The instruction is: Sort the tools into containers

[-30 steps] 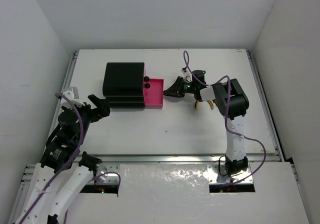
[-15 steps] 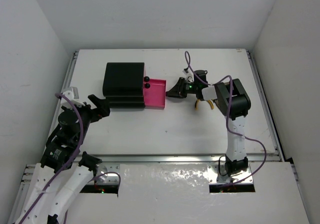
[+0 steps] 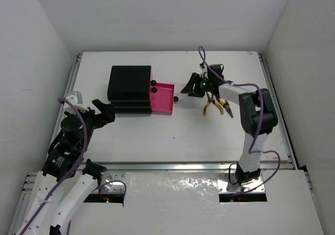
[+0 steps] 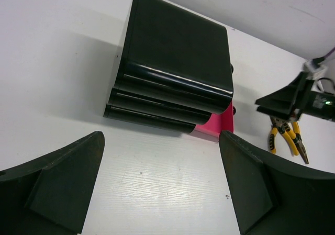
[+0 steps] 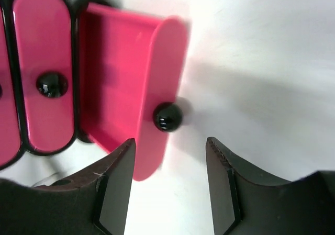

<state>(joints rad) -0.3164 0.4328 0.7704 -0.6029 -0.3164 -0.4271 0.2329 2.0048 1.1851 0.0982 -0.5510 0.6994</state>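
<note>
- The left gripper [image 3: 104,108] hangs over the left side of the bench [image 3: 172,135], short of the chest. Its jaws are spread wide and hold nothing. It sits just where it sat a second ago, so this arm has no part in the present step.
- The black chest [image 3: 130,82] stands at the back left of the bench. The two upper drawers [image 5: 44,46] are pushed in.
- The lowest drawer [image 3: 163,100], as far as I can tell, is pulled out to the right. It shows its pink inside, and no tool is visible in the part that shows.
- Its round knob [image 3: 176,99] is now bare. A second ago the right jaws covered it.
- The right gripper [image 3: 188,91] has backed off up and to the right. Its jaws have parted from a narrow set to a spread one with nothing between them. In the right wrist view the knob sits just ahead of the gap, untouched.
- I judge the opening step finished: the drawer is ready to be filled, and the arm is free to fetch a tool.
- The yellow-handled pliers [image 3: 215,105] lie on the bench just right of that gripper, in plain sight now that the arm has swung off them. They look the nearest pick. No wrench or screwdriver shows in any view.
</note>
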